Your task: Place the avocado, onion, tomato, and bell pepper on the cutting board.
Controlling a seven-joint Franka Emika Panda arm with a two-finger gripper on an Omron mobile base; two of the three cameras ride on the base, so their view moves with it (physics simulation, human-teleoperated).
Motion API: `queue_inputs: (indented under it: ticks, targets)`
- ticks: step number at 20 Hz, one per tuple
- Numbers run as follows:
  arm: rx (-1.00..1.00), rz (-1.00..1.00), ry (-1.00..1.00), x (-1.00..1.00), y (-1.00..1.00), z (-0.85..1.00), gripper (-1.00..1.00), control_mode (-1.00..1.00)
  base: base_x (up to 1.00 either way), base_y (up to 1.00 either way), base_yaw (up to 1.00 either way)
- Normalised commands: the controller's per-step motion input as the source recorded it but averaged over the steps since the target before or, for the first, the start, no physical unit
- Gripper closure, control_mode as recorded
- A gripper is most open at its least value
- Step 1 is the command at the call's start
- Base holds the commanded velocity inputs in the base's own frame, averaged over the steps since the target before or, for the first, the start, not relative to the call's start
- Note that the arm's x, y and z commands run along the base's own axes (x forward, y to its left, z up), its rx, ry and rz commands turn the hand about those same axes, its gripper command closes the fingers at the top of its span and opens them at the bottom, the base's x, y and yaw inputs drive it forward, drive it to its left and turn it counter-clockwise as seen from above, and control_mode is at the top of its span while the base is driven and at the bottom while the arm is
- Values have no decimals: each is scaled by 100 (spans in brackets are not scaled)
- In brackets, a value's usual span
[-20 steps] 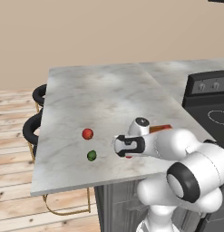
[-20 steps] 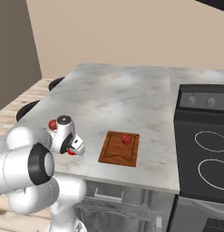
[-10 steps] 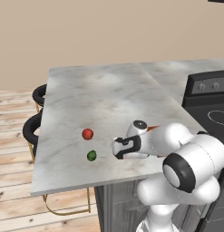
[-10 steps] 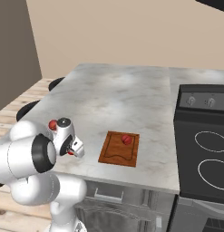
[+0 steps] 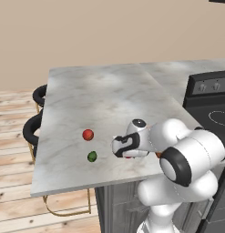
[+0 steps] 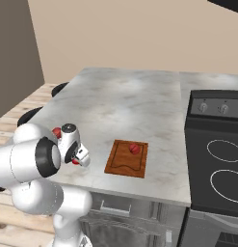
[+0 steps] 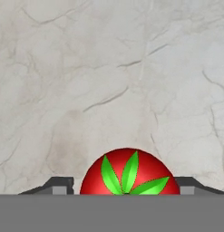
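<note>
One red fruit already sits on the cutting board (image 6: pixel 126 158), so we judge the task partly done, with the current step being a grasp on the tomato.

In the left base view, the gripper (image 5: pixel 123 146) is low over the marble counter (image 5: pixel 100 100), just right of centre. The avocado (image 5: pixel 92 156) lies left of it, below centre, and a red ball (image 5: pixel 88 134) sits just above the avocado. A sliver of red shows under the hand. We should keep the wrist steady here and not sweep leftward, or we may knock the avocado toward the counter's near edge.

In the right base view, the gripper (image 6: pixel 83 158) sits at the left of the frame, with the board right of it at centre. A red item (image 6: pixel 134 148) rests in the board's upper part. Our carry should run rightward and set down on the board's bare lower half.

In the hand view, the tomato (image 7: pixel 129 173) with its green leafy top sits at bottom centre, between the fingertips (image 7: pixel 56 185). The jaws flank it on both sides; we cannot tell whether they press it yet. We should finish closing evenly about its widest part, then lift straight up before moving sideways.
</note>
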Motion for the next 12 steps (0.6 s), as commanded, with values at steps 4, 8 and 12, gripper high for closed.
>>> queue_inputs:
  ticks: [4,8,12]
  targets:
    - [0,0,0,0,-1,-9,100,-100,0,0,0]
    - [0,0,0,0,0,0,100,-100,0,0,0]
    - [0,1,0,-1,-20,24,100,-100,0,0,0]
